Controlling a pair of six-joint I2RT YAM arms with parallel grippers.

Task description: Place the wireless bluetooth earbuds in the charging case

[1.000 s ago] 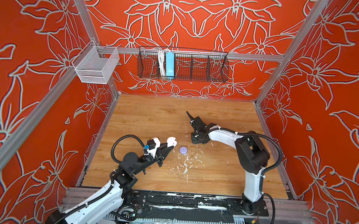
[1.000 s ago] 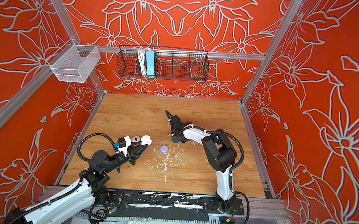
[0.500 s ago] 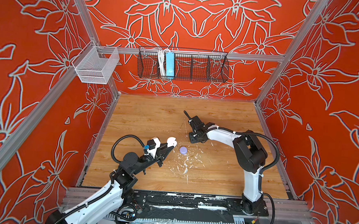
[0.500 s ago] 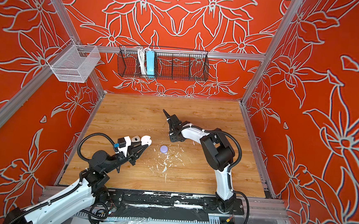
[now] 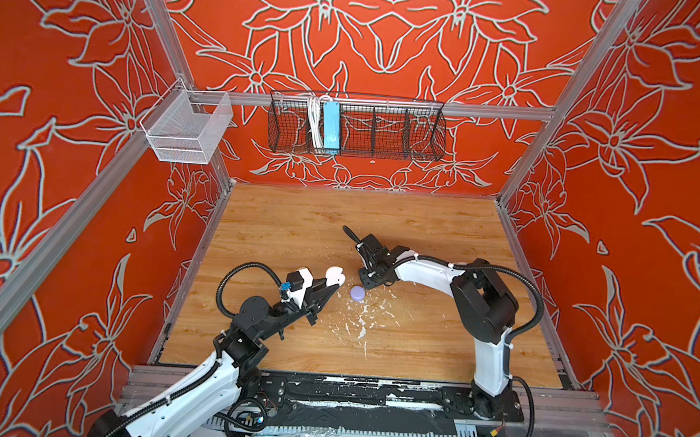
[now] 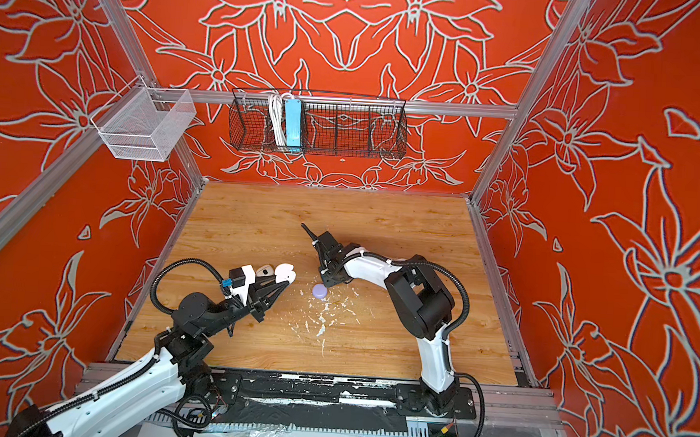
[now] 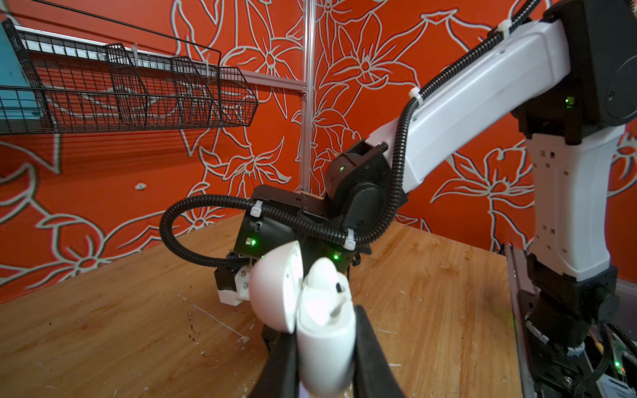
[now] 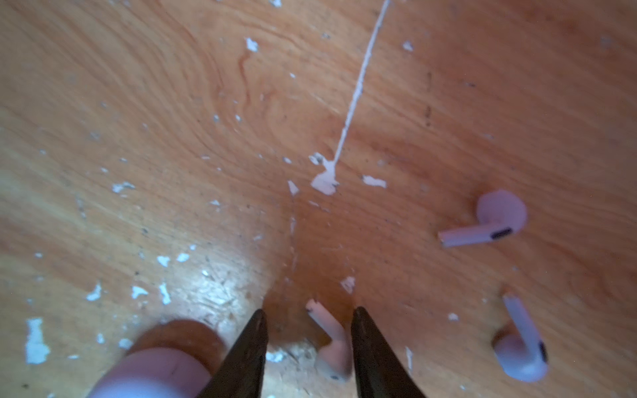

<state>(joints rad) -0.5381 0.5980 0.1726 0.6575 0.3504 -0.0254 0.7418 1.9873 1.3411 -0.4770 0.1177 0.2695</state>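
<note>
I'm holding the open case point(image 7: 325, 348) clamped in my left claw point(image 5: 332, 289) as a target. My right claw point(image 8: 309, 311) is straddling a bud point(image 8: 331, 341), jaws half-open, ready for pinching.

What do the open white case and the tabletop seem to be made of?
White case: looks like smooth moulded plastic, semi-gloss, going by the soft highlights on its rounded shell. Tabletop: wood-grain board, possibly laminate or veneer rather than solid wood; scuffed, with white flecks on it.
</note>
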